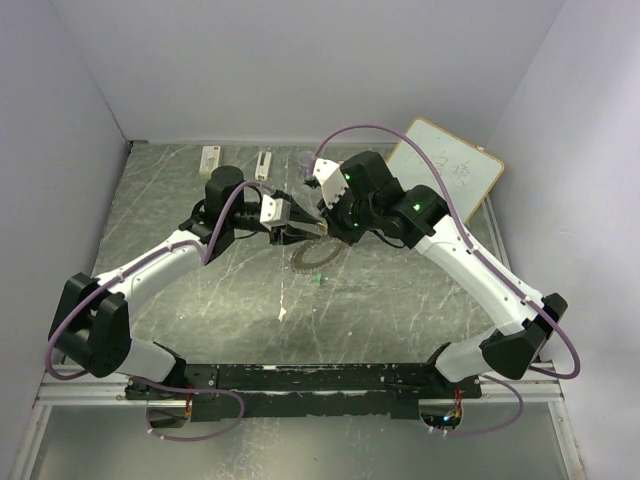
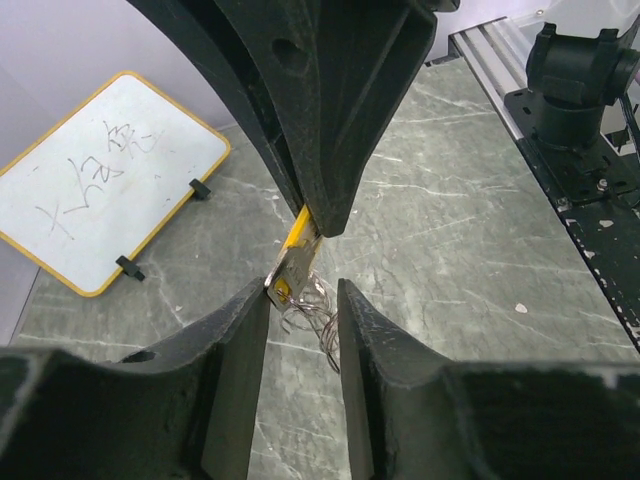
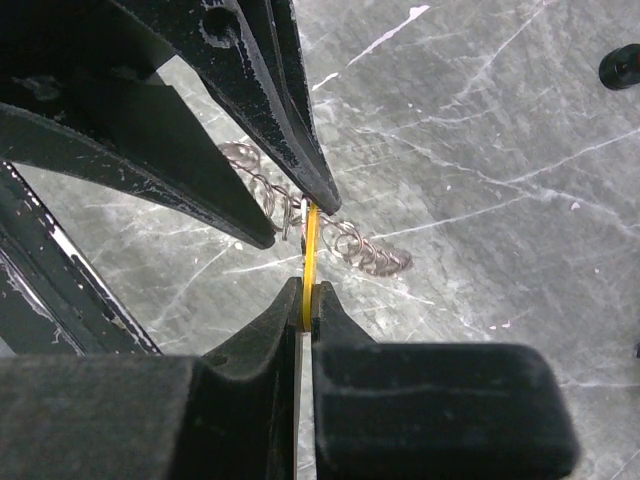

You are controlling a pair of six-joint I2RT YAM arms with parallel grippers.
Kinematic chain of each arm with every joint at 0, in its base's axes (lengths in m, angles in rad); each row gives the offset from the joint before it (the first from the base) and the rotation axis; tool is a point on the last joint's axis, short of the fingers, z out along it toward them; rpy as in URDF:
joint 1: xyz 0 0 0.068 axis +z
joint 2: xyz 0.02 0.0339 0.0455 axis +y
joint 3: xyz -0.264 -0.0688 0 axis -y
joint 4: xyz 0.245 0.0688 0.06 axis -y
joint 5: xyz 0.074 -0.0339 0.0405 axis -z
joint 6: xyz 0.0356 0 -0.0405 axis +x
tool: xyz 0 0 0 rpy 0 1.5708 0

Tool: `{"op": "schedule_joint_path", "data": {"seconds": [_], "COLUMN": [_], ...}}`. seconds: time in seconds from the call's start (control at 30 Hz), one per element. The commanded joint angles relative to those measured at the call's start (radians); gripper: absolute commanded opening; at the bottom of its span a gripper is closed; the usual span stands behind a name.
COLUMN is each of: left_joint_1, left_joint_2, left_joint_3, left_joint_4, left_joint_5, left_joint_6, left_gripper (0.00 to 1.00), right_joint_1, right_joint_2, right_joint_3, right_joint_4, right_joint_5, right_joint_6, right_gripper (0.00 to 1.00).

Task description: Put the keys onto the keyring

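Observation:
My right gripper (image 3: 308, 285) is shut on the yellow key (image 3: 311, 240), holding it edge-on. In the left wrist view that key (image 2: 298, 235) shows its silvery blade touching my left gripper's left finger. The left gripper (image 2: 303, 290) meets it from the other side, jaws apart. The keyring's (image 2: 322, 315) thin wire loops lie in the gap between those jaws. I cannot tell whether they are pressed. From above, the keyring (image 1: 312, 260) curves just below the two fingertips. The green key (image 1: 320, 279) hangs from it.
A whiteboard (image 1: 447, 172) leans at the back right. Two small white boxes (image 1: 209, 158) and a small cup (image 1: 304, 158) stand along the back wall. A black knob (image 3: 622, 66) shows at the right wrist view's edge. A pale scrap (image 1: 283, 313) lies nearer the front.

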Motion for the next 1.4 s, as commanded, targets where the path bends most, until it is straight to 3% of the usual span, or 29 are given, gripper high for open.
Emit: {"op": "schedule_joint_path", "data": {"seconds": [0.0,0.47,0.67,1.0,1.33,1.37], "left_joint_1": [0.004,0.003,0.002,0.002,0.002,0.002], "left_joint_2": [0.016,0.058,0.073,0.099,0.127,0.133], "left_joint_3": [0.048,0.074,0.072,0.053,-0.004,-0.005], "left_joint_4": [-0.005,0.019,0.061,0.223,0.492,0.504], "left_joint_5": [0.063,0.117,0.163,0.192,0.190,0.191], "left_joint_6": [0.019,-0.003,-0.037,-0.180,-0.387,-0.400], "left_gripper": [0.42,0.27,0.08,0.07,0.07,0.07], "right_joint_1": [0.003,0.003,0.002,0.003,0.003,0.002], "right_joint_2": [-0.001,0.002,-0.001,-0.006,-0.034,-0.038], "right_joint_3": [0.041,0.041,0.042,0.031,0.014,0.013], "right_joint_4": [0.004,0.007,0.013,0.026,0.050,0.055], "right_joint_5": [-0.011,-0.009,-0.003,0.003,0.034,0.037], "right_joint_6": [-0.010,-0.014,-0.014,-0.014,-0.010,-0.009], "right_gripper": [0.00,0.00,0.00,0.00,0.00,0.07]}}
